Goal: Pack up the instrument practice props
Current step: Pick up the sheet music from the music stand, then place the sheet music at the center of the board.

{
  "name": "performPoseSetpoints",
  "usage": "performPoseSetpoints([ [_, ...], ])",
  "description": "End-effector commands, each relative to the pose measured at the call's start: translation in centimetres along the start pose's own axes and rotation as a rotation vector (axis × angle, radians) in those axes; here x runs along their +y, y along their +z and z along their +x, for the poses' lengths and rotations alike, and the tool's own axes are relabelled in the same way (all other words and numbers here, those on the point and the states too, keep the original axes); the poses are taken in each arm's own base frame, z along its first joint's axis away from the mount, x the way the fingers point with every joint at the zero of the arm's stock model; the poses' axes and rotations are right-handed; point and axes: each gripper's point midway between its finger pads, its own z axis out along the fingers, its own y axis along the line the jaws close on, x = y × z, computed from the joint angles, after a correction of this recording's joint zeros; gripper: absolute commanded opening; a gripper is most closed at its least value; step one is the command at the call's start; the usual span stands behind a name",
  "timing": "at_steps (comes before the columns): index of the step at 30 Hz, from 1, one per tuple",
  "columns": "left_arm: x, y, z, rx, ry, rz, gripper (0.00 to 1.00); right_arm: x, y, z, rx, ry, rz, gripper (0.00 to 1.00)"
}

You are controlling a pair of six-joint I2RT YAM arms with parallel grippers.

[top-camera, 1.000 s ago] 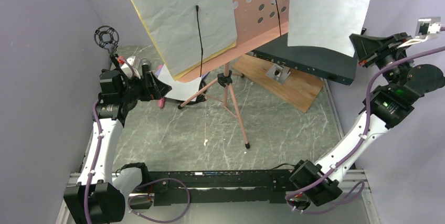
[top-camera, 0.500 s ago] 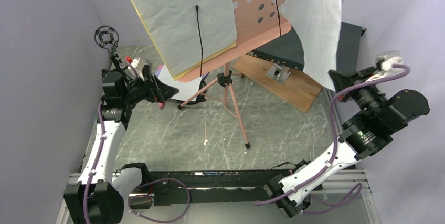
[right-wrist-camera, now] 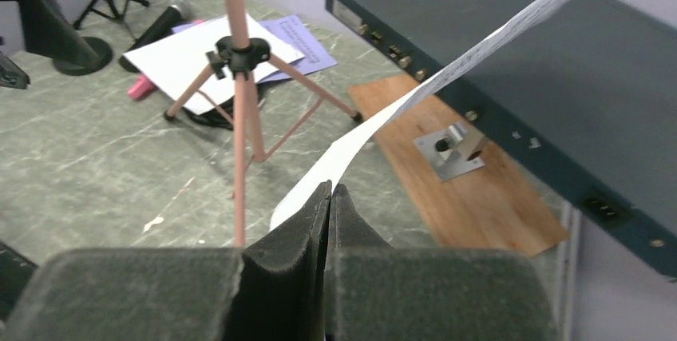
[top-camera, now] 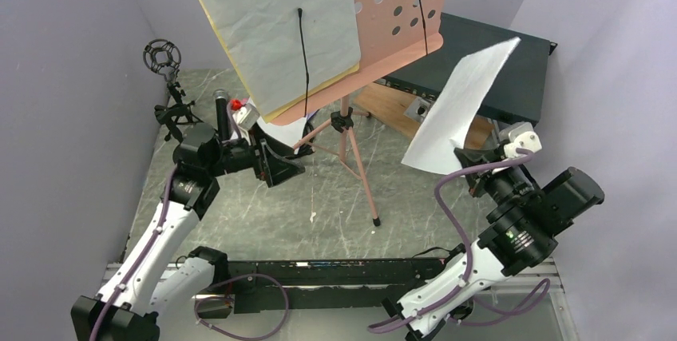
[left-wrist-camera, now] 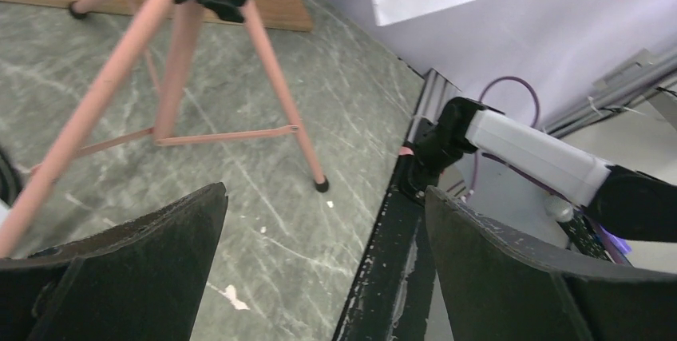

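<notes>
Right wrist view: white sheet (right-wrist-camera: 351,149) is pinched in the closed right jaws, held clear of the pink stand (right-wrist-camera: 239,53) for packing; left jaws are spread, empty.

The right hand (top-camera: 471,157) has pulled the white sheet (top-camera: 459,105) off the pink music desk (top-camera: 395,5) and down toward the near side, pinching what seems to be its lower edge. The left hand (top-camera: 287,171), jaws spread, has swung rightward toward the tripod legs (top-camera: 355,161).

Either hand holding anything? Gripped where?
The right hand is shut on the white sheet-music page, pinching its lower edge. The left hand is open, holding nothing.
</notes>
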Motion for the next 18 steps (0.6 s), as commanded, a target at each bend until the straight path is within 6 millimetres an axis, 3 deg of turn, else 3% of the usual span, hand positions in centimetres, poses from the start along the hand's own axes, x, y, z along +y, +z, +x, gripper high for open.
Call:
performPoseSetpoints([
  [1, -2.7, 0.7, 0.1, -0.016, 0.024, 0.099, 0.99, 1.1, 0.3, 2.4, -0.01, 0.133, -0.077, 0.0],
  [6, -3.9, 1.8, 0.8, 0.003, 0.038, 0.123, 1.0, 0.5, 0.8, 4.4, -0.034, 0.271, -0.113, 0.0],
  [13, -5.3, 3.4, 1.4, 0.024, 0.064, 0.13, 0.99, 1.1, 0.9, 5.4, -0.066, 0.38, -0.203, 0.0],
  [18, -5.9, 4.6, 1.0, -0.009, -0.071, 0.147, 0.99, 2.1, 0.8, 6.3, -0.059, 0.471, -0.27, 0.0],
])
